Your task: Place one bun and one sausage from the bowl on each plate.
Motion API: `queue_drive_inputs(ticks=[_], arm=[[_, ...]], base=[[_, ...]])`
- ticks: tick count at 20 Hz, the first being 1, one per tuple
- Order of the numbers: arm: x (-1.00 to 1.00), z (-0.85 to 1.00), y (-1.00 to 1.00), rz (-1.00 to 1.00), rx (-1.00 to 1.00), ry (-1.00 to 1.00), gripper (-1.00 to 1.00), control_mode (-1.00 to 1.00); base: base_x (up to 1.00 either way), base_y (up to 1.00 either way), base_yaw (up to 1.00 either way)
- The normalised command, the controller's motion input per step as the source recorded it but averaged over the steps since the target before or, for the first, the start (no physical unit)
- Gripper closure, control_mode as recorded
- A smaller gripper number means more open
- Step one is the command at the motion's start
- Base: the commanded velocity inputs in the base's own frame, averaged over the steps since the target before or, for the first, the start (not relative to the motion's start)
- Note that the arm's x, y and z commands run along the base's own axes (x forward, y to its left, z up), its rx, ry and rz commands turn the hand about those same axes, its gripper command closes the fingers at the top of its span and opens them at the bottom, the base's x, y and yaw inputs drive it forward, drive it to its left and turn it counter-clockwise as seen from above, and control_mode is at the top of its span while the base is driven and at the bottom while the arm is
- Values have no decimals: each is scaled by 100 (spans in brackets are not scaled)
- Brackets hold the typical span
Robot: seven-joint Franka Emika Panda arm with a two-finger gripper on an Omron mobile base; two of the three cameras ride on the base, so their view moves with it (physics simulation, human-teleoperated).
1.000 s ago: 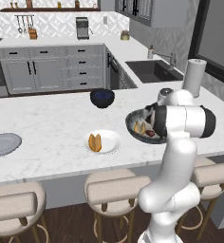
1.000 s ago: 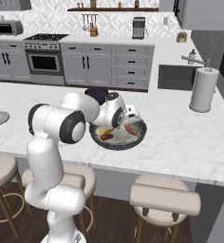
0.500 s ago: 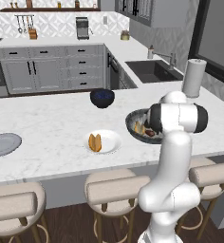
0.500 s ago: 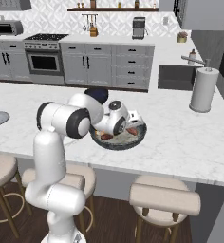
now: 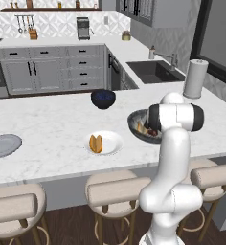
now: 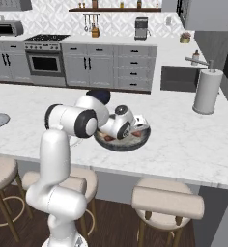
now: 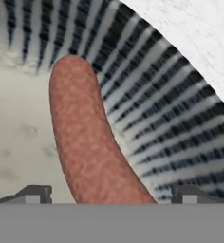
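Fingers (image 7: 35,193) spread wide, one tip on each side of a sausage (image 7: 88,142), not pinching it. Gripper (image 7: 109,197) right down in the bowl (image 7: 171,114), with the sausage running straight out between the tips across the pale speckled bottom and up against the ribbed dark wall. Beyond that wall, a corner of white marble counter (image 7: 199,38).

From the left base camera, the same bowl (image 5: 136,125) half hidden behind the arm, with a bit of bun (image 5: 141,128) and something dark red showing beside it inside. Can't tell from there how many pieces are in it. From the right base camera, the hand low over the bowl (image 6: 141,141), reddish bits peeking out under it.

Further out from the fingers: white plate (image 5: 112,142) near the bowl, already carrying a bun (image 5: 96,143), no sausage on it. Grey-blue plate (image 5: 2,145) well apart at the far end of the counter, nothing on it. Small dark-blue bowl (image 5: 103,98) behind the white plate, and a paper towel roll (image 5: 195,78) off past the big bowl, near the sink (image 5: 155,71).
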Motion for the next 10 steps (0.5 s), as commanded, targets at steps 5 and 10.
queue_drive_inputs(ticks=[5, 10], arm=[[10, -50, 0, 3, -1, 2, 100, -100], [-16, -29, 4, -2, -5, 0, 100, -100]], base=[[0, 0, 0], [0, 0, 0]])
